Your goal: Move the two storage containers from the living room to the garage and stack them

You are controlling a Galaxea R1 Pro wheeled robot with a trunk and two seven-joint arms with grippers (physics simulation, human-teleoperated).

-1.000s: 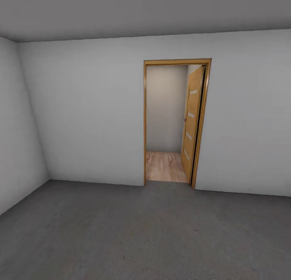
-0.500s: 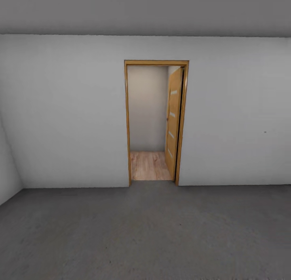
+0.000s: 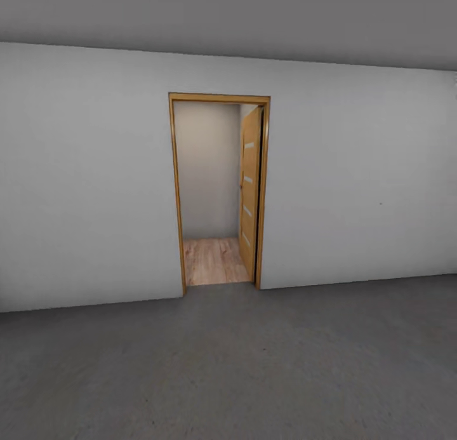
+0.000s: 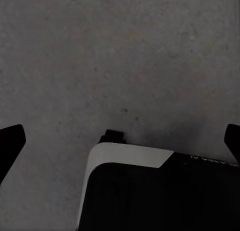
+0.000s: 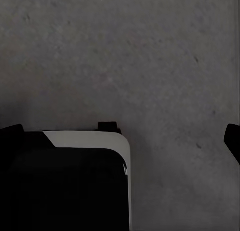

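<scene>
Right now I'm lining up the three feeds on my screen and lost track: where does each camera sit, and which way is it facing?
Head view: on the robot's head, facing a grey wall with an open doorway, wooden door swung inward, plank floor beyond.
Left wrist view: near the left gripper, looking down at the concrete floor; dark fingertips at both edges, robot base below.
Right wrist view: near the right gripper, likewise facing down.
Shared: all show the same grey concrete.

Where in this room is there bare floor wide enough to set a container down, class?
The dark grey concrete floor lies bare from the white wall forward, on both sides of the doorway. The tightest spot is the doorway itself, narrowed by the open wooden door.
</scene>
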